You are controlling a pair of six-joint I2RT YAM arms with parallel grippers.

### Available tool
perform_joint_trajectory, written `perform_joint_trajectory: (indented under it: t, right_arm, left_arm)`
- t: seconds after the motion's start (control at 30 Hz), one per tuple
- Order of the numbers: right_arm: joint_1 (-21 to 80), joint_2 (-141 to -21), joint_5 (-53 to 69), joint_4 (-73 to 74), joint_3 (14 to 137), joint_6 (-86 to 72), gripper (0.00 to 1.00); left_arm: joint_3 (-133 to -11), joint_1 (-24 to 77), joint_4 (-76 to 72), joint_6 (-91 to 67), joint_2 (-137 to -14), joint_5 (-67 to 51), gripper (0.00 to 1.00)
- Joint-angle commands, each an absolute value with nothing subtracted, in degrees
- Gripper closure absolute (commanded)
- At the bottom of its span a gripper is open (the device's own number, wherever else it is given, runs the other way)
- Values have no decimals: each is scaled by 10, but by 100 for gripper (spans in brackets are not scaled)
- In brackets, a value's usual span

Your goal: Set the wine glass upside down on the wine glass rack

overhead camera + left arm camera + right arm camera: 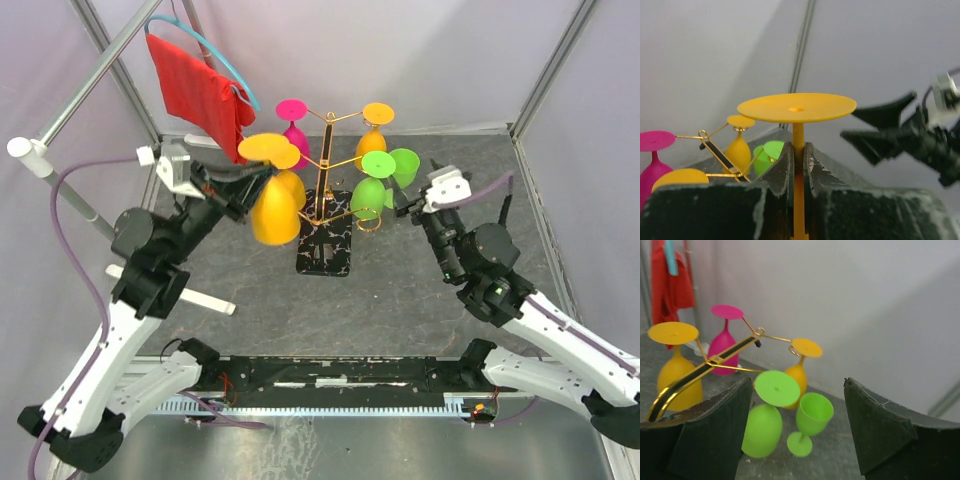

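The yellow wine glass (273, 210) is hanging upside down, foot up, just left of the wine glass rack (327, 170) and seemingly not yet resting on a wire arm, so the hooking-on is what is left to do; its stem is running between the left fingers (781, 172), which are clamping it below the foot, while the right fingers (715, 435) are gaping wide, holding nothing, near the hung green glass (762, 429)

The wine glass rack (328, 170) is formed of gold wire, its base (325, 258) black with white marbled veins. The wine glass (275, 212) is coloured orange-yellow. A pink glass (293, 118), bright green glasses (368, 196) and a red cloth (200, 90) on a light blue hanger (215, 45) are also seen.
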State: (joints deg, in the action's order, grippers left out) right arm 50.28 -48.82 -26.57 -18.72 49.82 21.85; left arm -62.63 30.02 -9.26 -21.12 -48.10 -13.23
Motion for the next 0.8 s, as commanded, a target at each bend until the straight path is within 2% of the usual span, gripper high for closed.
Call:
perform_joint_trajectory:
  t: [0.0, 0.2, 0.37, 0.77]
  right_arm:
    - [506, -471, -415, -16, 574, 139, 17]
    - [506, -457, -450, 4, 569, 113, 15]
    - [506, -468, -457, 12, 567, 114, 14]
    - [506, -490, -454, 4, 556, 109, 13]
  left_arm:
    - [-568, 301, -68, -99, -400, -242, 97]
    - [-426, 301, -126, -97, -275, -283, 97]
    - [-312, 301, -211, -111, -187, -267, 97]
    - [-226, 301, -329, -107, -235, -193, 97]
